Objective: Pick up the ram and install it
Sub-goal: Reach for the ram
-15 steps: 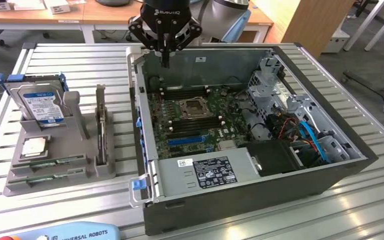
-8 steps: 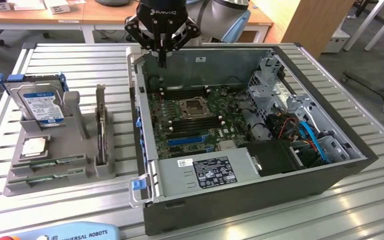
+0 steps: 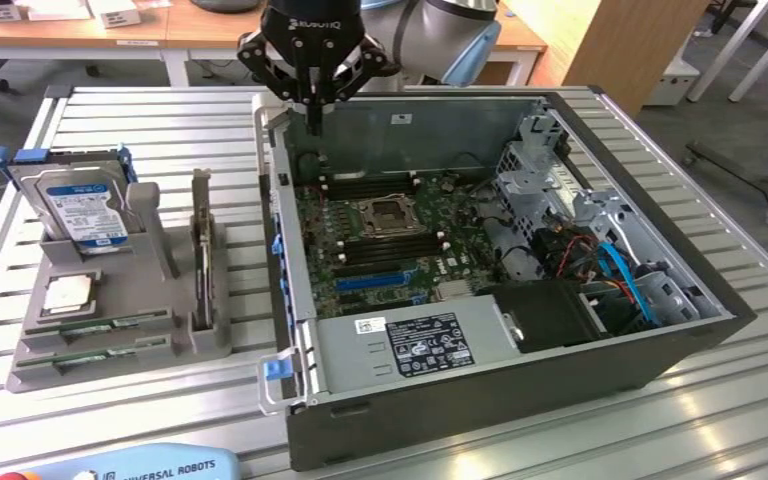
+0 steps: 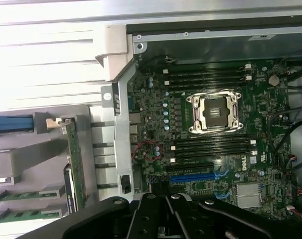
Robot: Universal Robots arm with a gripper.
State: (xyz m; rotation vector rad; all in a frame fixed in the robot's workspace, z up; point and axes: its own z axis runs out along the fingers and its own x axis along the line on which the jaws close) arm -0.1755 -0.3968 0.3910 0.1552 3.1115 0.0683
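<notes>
- The gripper [image 3: 315,118] hangs over the open computer case [image 3: 491,400], above the far end of the case wall on the exterior view's left.
- Its jaws are pressed together into a single point and pinch nothing.
- In the wrist view the gripper [image 4: 163,211] sits dark in the foreground, with the motherboard [image 4: 156,114] inside the case spread out beneath it.
- The ram [image 3: 97,323] lies outside the case in a grey holder [image 3: 37,375], which stands on the slatted table [image 3: 157,120] just beside the case on the exterior view's left.
- It stands on its long edge in a slot at the holder's near end. A second green strip lies just beside it and may be another stick, though the view is too coarse to be sure.
- The wrist view shows the ram [image 4: 21,194] as a thin green edge, well apart from the gripper.
- Also in the holder, beside the case, are a hard drive [image 3: 84,205] in blue brackets, a square silver processor chip [image 3: 68,292] and a dark expansion card [image 3: 201,270] standing on edge.
- Inside the case, the empty processor socket [image 4: 213,113] has long dark memory slots [image 4: 211,147] on both sides, and none of them holds a stick.
</notes>
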